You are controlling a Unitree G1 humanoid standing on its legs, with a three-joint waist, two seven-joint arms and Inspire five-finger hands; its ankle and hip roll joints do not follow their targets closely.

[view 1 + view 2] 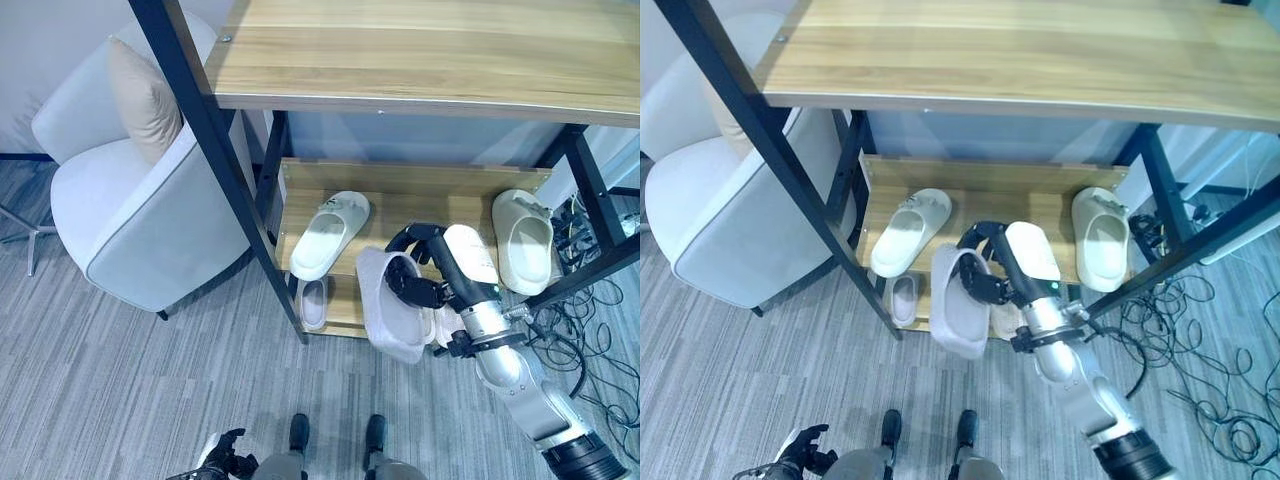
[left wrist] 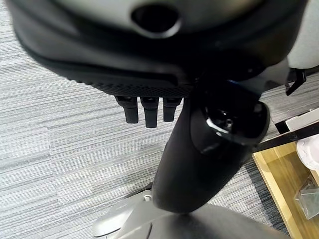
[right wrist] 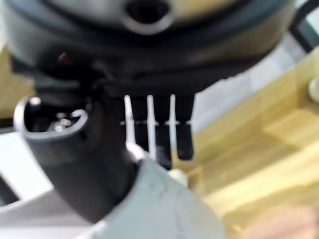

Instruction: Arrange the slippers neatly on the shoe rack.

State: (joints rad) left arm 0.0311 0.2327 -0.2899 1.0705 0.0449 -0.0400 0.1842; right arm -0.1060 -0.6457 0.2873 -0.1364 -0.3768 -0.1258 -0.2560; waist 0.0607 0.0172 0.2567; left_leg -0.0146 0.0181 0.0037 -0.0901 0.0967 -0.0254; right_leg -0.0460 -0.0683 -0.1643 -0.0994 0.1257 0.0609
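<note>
1. the right hand (image 1: 418, 287) is curled around a white slipper (image 1: 392, 305), thumb and fingers pinching its upper edge. the slipper hangs over the front lip of the lower shelf (image 1: 400, 205) of the shoe rack, heel end down, mostly past the edge. if the pinch slackens here, i judge it would drop to the carpet (image 1: 120, 390) rather than onto the wood.

2. a second slipper (image 1: 328, 233) lies at about 10 o'clock from the held one, angled and overhanging the front edge. swinging the held slipper inward could nudge it off.

3. a third slipper (image 1: 524, 238) sits at about 2 o'clock, near the right frame leg (image 1: 600, 195). the forearm runs close beside it, so a wide sweep risks shoving it askew.

4. a small greyish slipper (image 1: 312, 301) rests lower, at 9 o'clock from the held one, beside the rack's dark front post (image 1: 225, 165). a drop could land on it.

5. the bench top (image 1: 420, 55) overhangs the shelf, so lifting too high could knock the wrist against it.

6. the left hand (image 1: 225, 455) hangs low at 7 o'clock over the carpet, its fingers spread wide, holding nothing, too far off to catch a slip.
</note>
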